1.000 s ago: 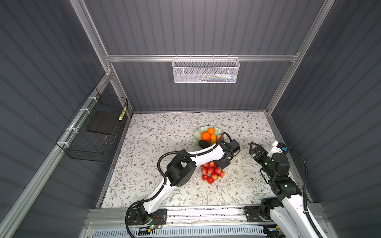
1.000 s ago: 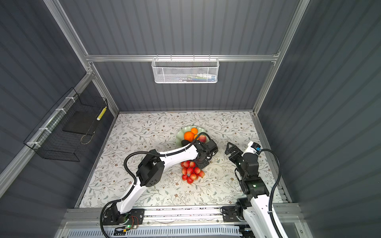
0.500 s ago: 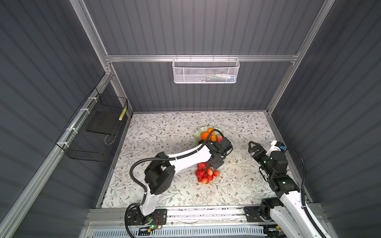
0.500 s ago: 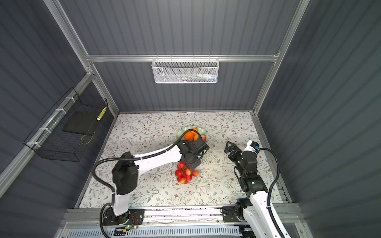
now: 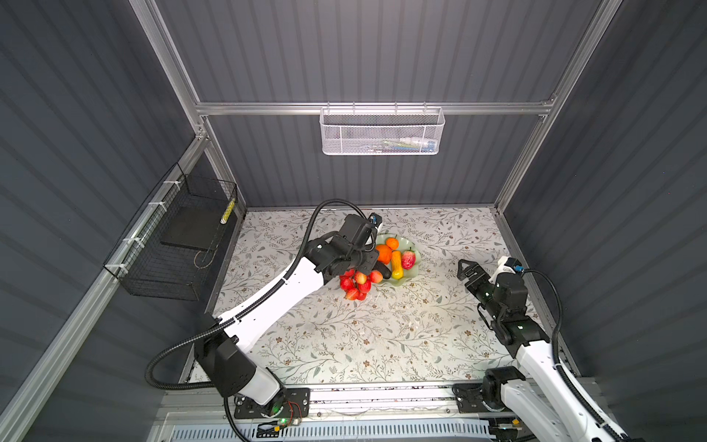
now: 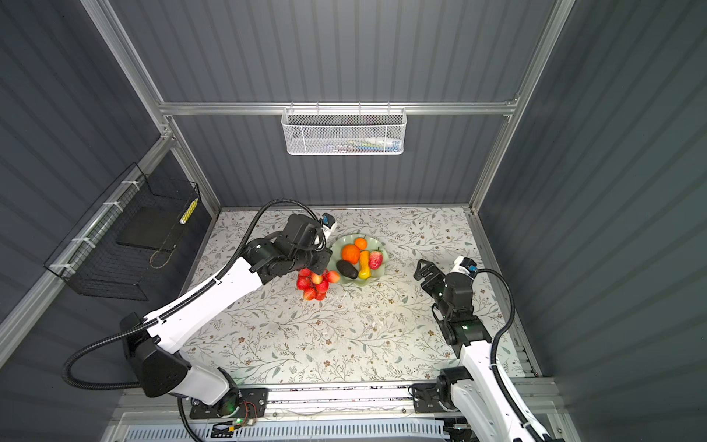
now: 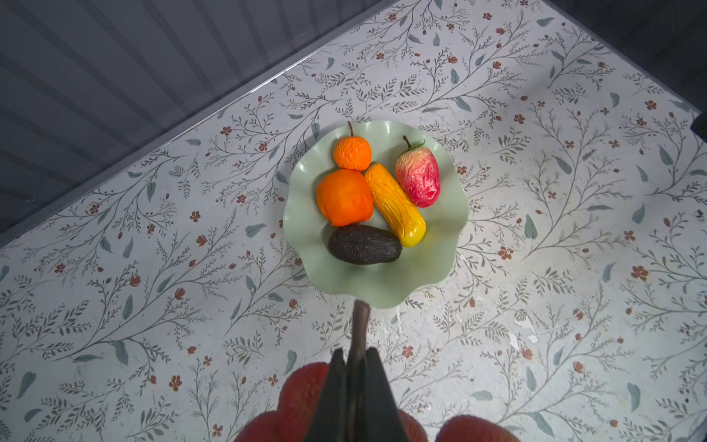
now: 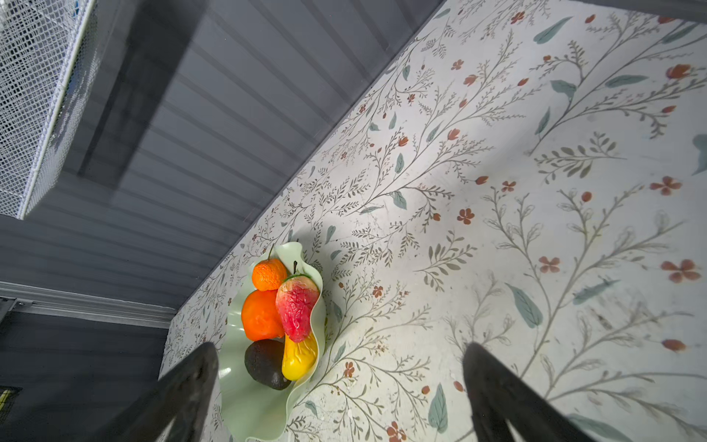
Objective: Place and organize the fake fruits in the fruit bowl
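Directly under left claw [image 7: 354, 354], red-ball bunch [image 5: 355, 286].

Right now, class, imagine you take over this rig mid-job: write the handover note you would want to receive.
Grippers: the left gripper is shut on the stem of the bunch of red balls. The right gripper is open and empty, off to the right of the bowl.
Where things are: the bunch is close beside the fruit bowl, not in it.
Done: the big orange, small stemmed orange, long yellow fruit, red strawberry-like fruit and avocado lie in the bowl.
Left: set the bunch in the bowl, probably on the bare patch by the avocado, then release.
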Controlling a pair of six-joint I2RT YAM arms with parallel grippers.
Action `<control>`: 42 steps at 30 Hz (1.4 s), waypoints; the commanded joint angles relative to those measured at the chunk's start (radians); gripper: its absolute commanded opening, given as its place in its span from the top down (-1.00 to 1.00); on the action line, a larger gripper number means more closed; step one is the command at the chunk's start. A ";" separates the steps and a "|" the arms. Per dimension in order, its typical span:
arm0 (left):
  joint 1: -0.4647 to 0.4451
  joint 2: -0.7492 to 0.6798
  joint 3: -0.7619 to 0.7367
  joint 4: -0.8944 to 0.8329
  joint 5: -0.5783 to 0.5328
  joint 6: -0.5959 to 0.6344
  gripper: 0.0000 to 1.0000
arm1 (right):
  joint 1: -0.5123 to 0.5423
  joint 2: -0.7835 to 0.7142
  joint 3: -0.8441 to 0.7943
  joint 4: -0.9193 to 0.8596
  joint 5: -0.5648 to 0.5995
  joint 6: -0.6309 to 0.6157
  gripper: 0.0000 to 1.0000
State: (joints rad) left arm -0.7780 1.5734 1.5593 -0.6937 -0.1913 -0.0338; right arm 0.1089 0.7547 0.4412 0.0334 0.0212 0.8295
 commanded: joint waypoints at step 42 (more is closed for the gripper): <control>0.050 0.284 0.147 0.577 -0.072 0.044 -0.99 | -0.014 0.126 0.169 -0.088 0.027 -0.264 -0.98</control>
State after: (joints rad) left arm -0.7315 2.0487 1.8202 -0.4015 -0.2050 0.0154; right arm 0.0978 0.8360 0.5434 -0.0273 0.0307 0.6891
